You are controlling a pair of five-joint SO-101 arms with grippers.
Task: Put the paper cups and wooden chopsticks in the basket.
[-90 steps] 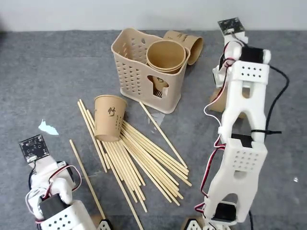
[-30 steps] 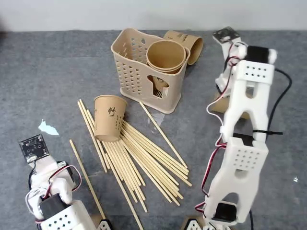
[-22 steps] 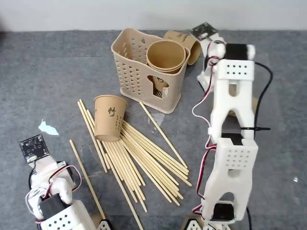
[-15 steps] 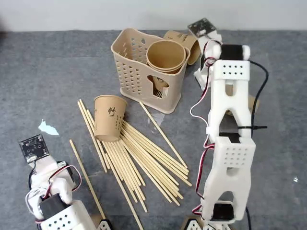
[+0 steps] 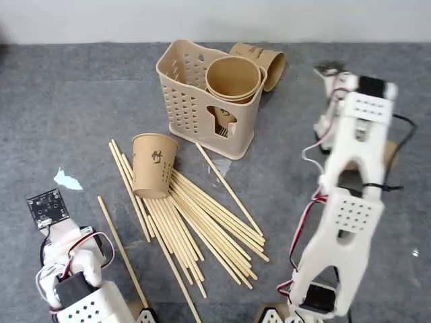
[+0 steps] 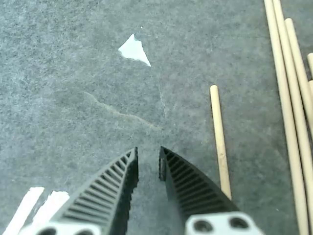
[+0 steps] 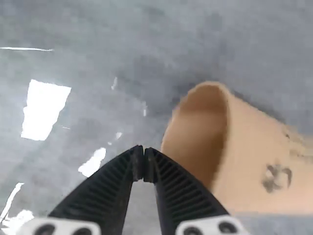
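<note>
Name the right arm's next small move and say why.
Probably open the right pincer: its jaws are shut, tips touching, right beside the mouth of the paper cup lying on its side, so it cannot grip the rim as is.

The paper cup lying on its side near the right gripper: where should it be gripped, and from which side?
Probably the rim, from the mouth side. The paper cup lies on its side with its open mouth facing the right gripper, so one finger could slip inside the wall.
</note>
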